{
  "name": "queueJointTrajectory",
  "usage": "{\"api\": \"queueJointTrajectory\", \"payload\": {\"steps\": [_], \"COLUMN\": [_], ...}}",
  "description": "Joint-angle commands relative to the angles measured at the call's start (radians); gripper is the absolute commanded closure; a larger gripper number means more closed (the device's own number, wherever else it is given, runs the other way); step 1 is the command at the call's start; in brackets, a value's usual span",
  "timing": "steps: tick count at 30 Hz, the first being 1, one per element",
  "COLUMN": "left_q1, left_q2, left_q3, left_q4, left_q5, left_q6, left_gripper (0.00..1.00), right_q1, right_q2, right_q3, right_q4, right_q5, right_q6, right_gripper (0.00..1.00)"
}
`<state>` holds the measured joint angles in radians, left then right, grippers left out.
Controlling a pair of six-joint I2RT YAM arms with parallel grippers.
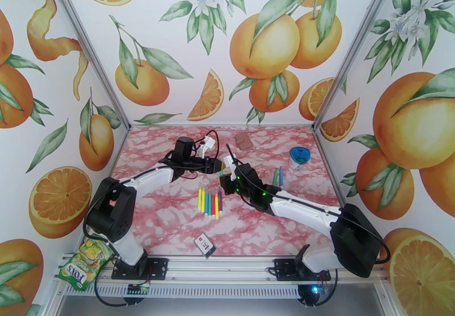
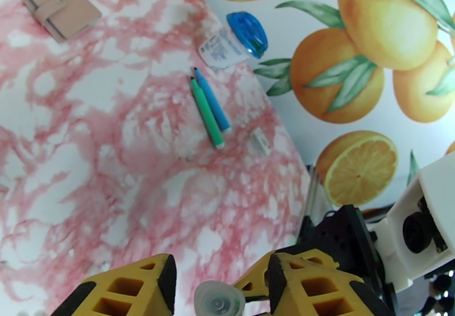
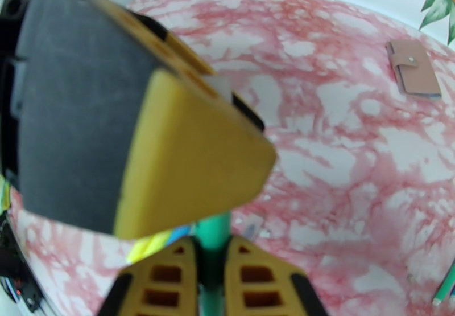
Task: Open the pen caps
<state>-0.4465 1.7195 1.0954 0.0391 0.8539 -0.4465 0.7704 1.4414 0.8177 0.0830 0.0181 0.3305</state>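
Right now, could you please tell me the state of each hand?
Left hand: open, around the pen cap.
Right hand: shut on the green pen.

Table [image 1: 170, 220] pink-white marble; walls [image 1: 170, 27] orange-fruit print; right claw [image 3: 211, 257] yellow, its pen [image 3: 213, 234] green.

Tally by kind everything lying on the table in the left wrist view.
Markers: 2, the green marker and the blue marker
Tan wallet: 1
Blue-lidded container: 1
Small pale piece beside the markers, too small to identify: 1
Total: 5
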Motion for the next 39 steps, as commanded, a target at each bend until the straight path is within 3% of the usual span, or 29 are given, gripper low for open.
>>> {"api": "queueJointTrajectory", "payload": {"steps": [1, 6, 13, 16, 20, 24, 34, 39], "left_q1": [-0.007, -0.006, -0.006, -0.006, -0.007, -0.007, -0.009, -0.008], "left_q2": [0.005, 0.008, 0.008, 0.006, 0.001, -0.01, -0.034, -0.032], "left_q3": [0.038, 0.044, 0.053, 0.059, 0.064, 0.063, 0.038, 0.04], "left_q4": [0.024, 0.014, 0.009, 0.007, 0.009, 0.009, 0.062, 0.062], "left_q5": [0.022, 0.024, 0.03, 0.033, 0.042, 0.049, 0.088, 0.084], "left_q6": [0.0, 0.002, -0.002, -0.007, -0.014, -0.019, -0.047, -0.048], "left_gripper": [0.58, 0.66, 0.89, 0.95, 0.98, 1.0, 1.0, 1.0], "right_q1": [0.001, 0.0, 0.0, 0.0, 0.0, 0.0, 0.0, 0.0], "right_q2": [-0.013, -0.013, -0.012, -0.007, 0.009, 0.025, 0.048, 0.047], "right_q3": [0.011, 0.007, 0.014, 0.014, 0.019, 0.023, 0.031, 0.029], "right_q4": [0.037, 0.044, 0.044, 0.047, 0.047, 0.051, 0.064, 0.066], "right_q5": [-0.012, -0.009, -0.009, -0.009, -0.007, -0.007, -0.004, -0.011], "right_q6": [-0.016, -0.015, -0.019, -0.017, -0.018, -0.018, -0.02, -0.021], "right_gripper": [0.87, 0.87, 0.86, 0.8, 0.69, 0.66, 0.71, 0.81]}}
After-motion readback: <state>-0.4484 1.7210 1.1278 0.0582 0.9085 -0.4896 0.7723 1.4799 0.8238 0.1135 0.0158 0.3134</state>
